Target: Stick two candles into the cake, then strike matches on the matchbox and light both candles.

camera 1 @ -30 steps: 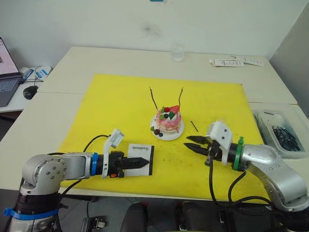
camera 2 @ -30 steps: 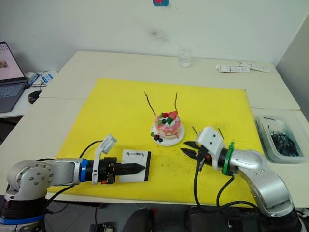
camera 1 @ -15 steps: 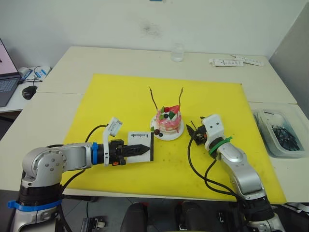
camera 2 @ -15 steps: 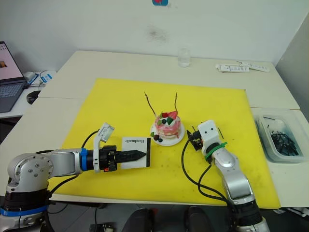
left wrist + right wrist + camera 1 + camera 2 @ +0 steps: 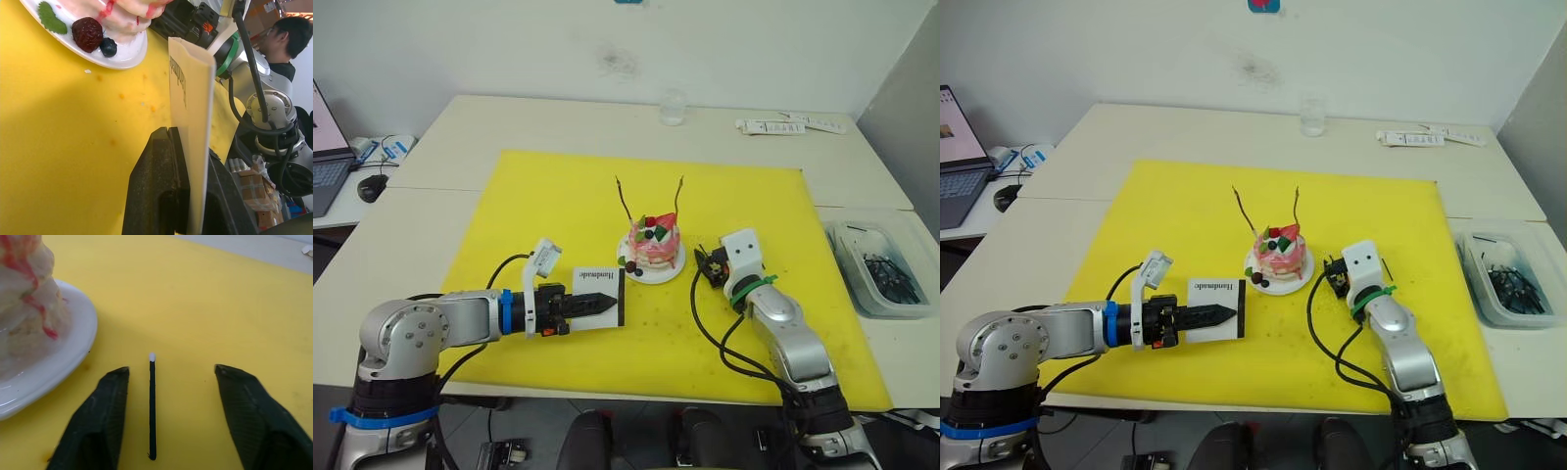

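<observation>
Both candles (image 5: pixel 625 198) stand in the cake (image 5: pixel 653 245) at mat centre, unlit. The left gripper (image 5: pixel 188 161) pinches the matchbox (image 5: pixel 599 296) at the cake's 8 o'clock. The right gripper (image 5: pixel 171 413), fingers spread, straddles a match (image 5: pixel 152 406) at 3 o'clock (not yet grasped); striking and lighting remain.

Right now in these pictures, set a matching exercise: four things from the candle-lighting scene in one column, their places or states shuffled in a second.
Things
1. flat white matchbox
2. thin black match
3. two wavy brown candles
4. clear plastic bin

States
A. standing in the small pink cake
B. lying between open right gripper fingers
C. off the yellow mat
D. clamped in left gripper

Pairs: 1-D, 2-B, 3-A, 4-C
</observation>
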`<state>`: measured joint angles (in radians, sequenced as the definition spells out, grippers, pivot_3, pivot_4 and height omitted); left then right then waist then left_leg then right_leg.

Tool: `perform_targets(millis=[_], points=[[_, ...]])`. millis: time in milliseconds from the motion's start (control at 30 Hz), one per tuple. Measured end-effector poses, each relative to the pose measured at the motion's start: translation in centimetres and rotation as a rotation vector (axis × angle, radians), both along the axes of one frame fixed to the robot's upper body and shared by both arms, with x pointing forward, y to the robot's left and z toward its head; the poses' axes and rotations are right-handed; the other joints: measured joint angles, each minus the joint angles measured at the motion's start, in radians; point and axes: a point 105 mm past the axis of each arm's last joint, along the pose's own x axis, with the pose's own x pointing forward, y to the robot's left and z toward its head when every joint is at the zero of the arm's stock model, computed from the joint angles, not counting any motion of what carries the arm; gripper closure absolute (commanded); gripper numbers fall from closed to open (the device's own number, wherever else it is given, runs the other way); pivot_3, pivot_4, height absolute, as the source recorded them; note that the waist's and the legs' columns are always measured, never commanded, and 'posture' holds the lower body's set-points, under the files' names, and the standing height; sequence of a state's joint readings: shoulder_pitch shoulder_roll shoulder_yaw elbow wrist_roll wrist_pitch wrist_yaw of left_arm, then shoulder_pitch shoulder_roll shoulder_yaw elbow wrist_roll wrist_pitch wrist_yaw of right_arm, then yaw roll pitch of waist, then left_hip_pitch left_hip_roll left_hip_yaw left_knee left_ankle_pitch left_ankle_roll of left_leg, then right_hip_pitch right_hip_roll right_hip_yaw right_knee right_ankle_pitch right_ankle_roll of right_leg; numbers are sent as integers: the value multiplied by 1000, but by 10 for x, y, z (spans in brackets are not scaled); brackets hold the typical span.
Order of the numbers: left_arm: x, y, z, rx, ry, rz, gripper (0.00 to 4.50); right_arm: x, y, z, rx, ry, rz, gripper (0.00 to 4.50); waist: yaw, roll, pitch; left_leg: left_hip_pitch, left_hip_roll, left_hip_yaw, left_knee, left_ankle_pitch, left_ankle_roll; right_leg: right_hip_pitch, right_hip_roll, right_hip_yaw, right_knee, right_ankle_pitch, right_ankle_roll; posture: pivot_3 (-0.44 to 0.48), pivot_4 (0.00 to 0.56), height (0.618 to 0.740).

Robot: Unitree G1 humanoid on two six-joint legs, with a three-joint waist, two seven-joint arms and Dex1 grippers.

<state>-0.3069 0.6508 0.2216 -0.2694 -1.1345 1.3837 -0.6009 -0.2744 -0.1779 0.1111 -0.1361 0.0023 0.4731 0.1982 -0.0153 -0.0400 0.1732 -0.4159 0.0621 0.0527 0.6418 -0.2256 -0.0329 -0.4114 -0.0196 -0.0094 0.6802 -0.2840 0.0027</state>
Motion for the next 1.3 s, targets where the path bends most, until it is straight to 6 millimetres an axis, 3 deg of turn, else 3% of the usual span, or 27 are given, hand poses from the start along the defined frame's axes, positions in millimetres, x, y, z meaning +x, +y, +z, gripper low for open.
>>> perform_targets(millis=[167,433,567,733,833,1000,1300], points=[[0,-1,0,-1,1,-2,4500,3,4,-1,-13,27,-3,4465,0,0,0,0,0,0,1,0,0,0,0,0,0,0,0,0,150,740],[1,-3,-2,-3,-1,-5,4500,1,7,0,-19,36,-6,4465,-2,0,0,1,0,0,1,0,0,1,0,0,0,0,0,0,150,740],[1,-4,-2,-8,-2,-7,4500,-9,6,2,-20,36,23,4465,-2,0,0,0,0,0,1,0,0,1,0,0,0,0,0,0,150,740],[2,-12,-1,-40,-4,-13,4500,-38,2,30,-74,-14,161,4465,-1,0,0,0,0,0,1,0,0,1,0,0,0,0,1,0,150,740],[6,-18,3,-55,-21,-14,4500,-63,7,55,-132,-40,328,4465,0,0,0,0,0,-2,2,0,0,2,1,-1,0,0,1,0,150,740],[15,-27,11,-77,-36,-17,4500,-101,24,70,-242,24,646,4465,-1,0,0,1,-1,-3,3,0,0,3,2,-2,0,0,1,0,150,740],[18,-33,15,-78,-13,-47,4500,-110,55,72,-337,44,851,4465,-2,0,0,0,-1,-4,3,0,0,3,3,-2,0,0,1,0,150,740]])
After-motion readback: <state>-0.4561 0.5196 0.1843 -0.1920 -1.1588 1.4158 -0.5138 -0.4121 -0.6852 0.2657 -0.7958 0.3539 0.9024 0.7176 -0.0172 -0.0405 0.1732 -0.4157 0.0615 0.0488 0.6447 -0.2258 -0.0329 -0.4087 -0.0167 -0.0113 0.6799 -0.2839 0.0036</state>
